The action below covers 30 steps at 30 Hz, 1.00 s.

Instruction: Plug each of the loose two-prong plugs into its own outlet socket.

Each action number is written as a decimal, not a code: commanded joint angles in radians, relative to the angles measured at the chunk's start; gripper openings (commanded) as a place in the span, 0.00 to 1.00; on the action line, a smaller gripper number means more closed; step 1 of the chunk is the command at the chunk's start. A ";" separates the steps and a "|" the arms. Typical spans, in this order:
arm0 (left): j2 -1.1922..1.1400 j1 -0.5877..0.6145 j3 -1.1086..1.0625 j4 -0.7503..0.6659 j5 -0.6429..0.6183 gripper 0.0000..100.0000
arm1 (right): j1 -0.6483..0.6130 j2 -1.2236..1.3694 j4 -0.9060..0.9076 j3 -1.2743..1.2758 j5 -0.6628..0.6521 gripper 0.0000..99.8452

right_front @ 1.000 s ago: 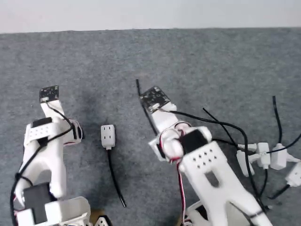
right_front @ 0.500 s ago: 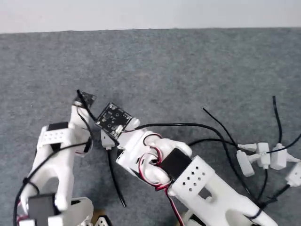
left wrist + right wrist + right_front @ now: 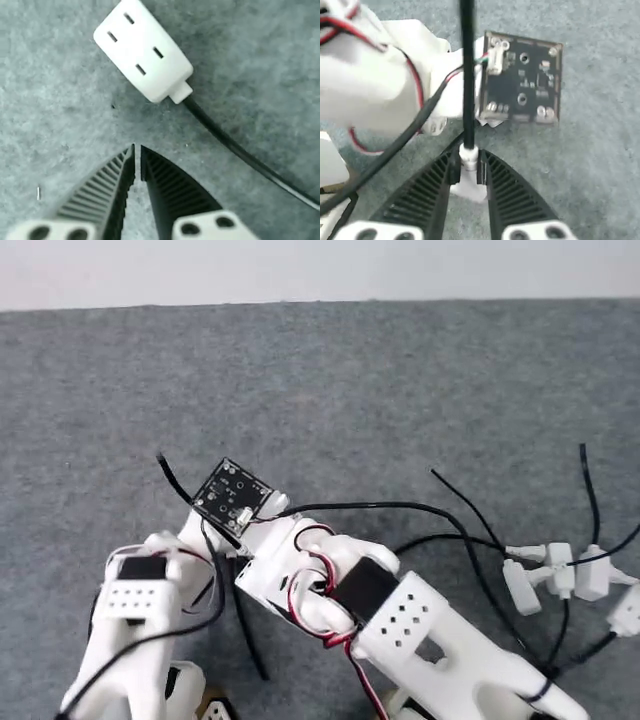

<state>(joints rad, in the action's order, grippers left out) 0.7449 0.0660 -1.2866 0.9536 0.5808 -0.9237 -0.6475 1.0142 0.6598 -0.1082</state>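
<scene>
A white outlet socket point(image 3: 142, 52) with two pairs of slots lies on the grey carpet, its black cable point(image 3: 240, 150) trailing away. My left gripper point(image 3: 136, 150) is shut and empty, just short of the socket. My right gripper point(image 3: 468, 157) is shut on a white two-prong plug point(image 3: 468, 175), whose black cord point(image 3: 467, 75) rises straight out of the fingers. In the high view the right arm point(image 3: 330, 585) stretches leftward over the socket and hides it; the held plug's cord point(image 3: 170, 475) sticks out past the arm. Other loose plugs point(image 3: 555, 570) lie at the far right.
The left arm point(image 3: 135, 610) stands close beside the right arm's wrist, and its camera board point(image 3: 522, 85) sits just beyond the held plug. The socket's cable point(image 3: 248, 635) runs toward the near edge. Tangled black cords point(image 3: 470, 515) cross the carpet on the right.
The right arm swung left with the plug, from the table's middle to above the socket. The left arm turned right and drew in toward the socket.
</scene>
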 commanded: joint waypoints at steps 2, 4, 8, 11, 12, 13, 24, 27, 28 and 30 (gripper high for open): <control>0.144 -0.040 -0.042 0.021 0.040 0.01 | -0.002 0.036 -0.045 -0.040 0.003 0.01; 0.201 -0.052 -0.070 0.023 0.040 0.01 | -0.002 0.062 -0.041 -0.058 0.005 0.01; 0.288 -0.049 -0.104 0.018 0.020 0.01 | -0.002 0.081 -0.033 -0.081 0.009 0.01; 0.336 -0.018 -0.133 -0.051 -0.094 0.01 | -0.001 0.081 -0.041 -0.081 0.011 0.01; 0.348 0.015 -0.142 -0.092 -0.143 0.01 | 0.001 0.081 -0.044 -0.083 0.018 0.01; 0.354 0.057 -0.145 -0.129 -0.198 0.01 | 0.001 0.081 -0.056 -0.083 0.034 0.01; 0.393 0.522 -0.022 -0.229 -0.735 0.01 | 0.041 0.131 -0.306 -0.077 -0.017 0.01; 0.385 0.525 -0.005 -0.213 -0.750 0.01 | 0.042 0.216 -0.409 -0.077 -0.035 0.01; 0.370 0.526 0.010 -0.201 -0.755 0.01 | 0.042 0.254 -0.441 -0.077 -0.057 0.01; 0.311 0.552 0.048 -0.189 -0.756 0.01 | 0.042 0.326 -0.503 -0.077 -0.112 0.01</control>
<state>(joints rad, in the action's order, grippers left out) 1.1055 0.5877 -1.3265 0.7511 -0.1573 -0.8945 -0.3851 0.6045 0.6598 -0.1588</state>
